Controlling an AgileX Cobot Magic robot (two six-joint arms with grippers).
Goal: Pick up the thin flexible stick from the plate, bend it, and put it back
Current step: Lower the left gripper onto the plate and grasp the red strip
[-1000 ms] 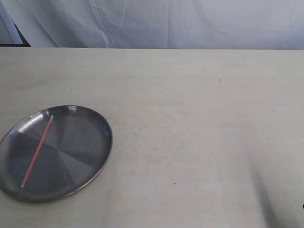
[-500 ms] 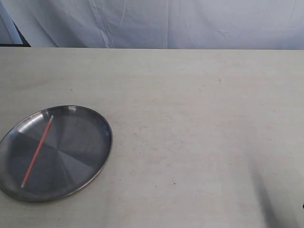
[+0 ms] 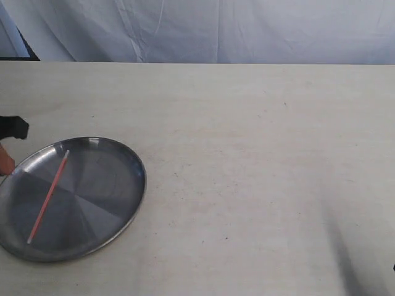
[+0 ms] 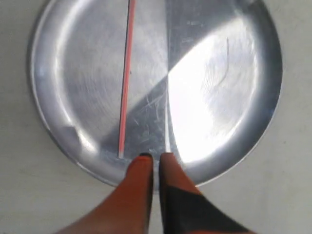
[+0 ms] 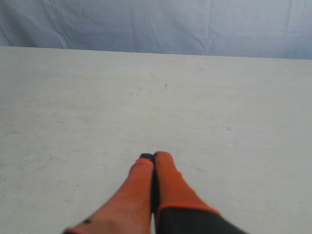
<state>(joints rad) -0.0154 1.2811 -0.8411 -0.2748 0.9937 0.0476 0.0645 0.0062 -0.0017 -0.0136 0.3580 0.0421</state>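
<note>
— Orange-tipped and all but pinched together, the left claw (image 4: pixel 155 158) hangs at the left rim of the plate (image 3: pixel 139 179). There is only a sliver of gap and nothing in it. Why there?

— I'd say it is lining up on the stick (image 3: pixel 48 197). That lies straight and flat in the plate's left half, slanting from near the front rim toward the back rim. In the wrist view one whitish end shows close to the claw's tips, though I cannot tell how high the claw hangs above it. An end seems the easiest place to take so thin a strand off slick metal.

— It would need to open first, surely.

— I'd think so, and only a little. The stick is hair-thin and lies tight to the dish, so a wide or careless pinch could skid it across that shine.

— And further right?

— Pale counter (image 3: pixel 259 185), matte, faintly grained, flecked with a few dark specks. The plate sits at its front left, and a soft shadow lies across its front right corner.

— The other arm?

— The right claw (image 5: pixel 154 157) shows clearly only in its own wrist view. Its tips are pressed together and hold nothing. It is over plain counter, with the plate nowhere in its sight. My guess is that it is held clear until the stick is lifted, since bending wants a grip at each end.

— The room?

— Little of it shows. A creased, bluish-white cloth (image 3: pixel 216 31) hangs behind the counter's far edge, with a dark sliver at its upper left.
</note>
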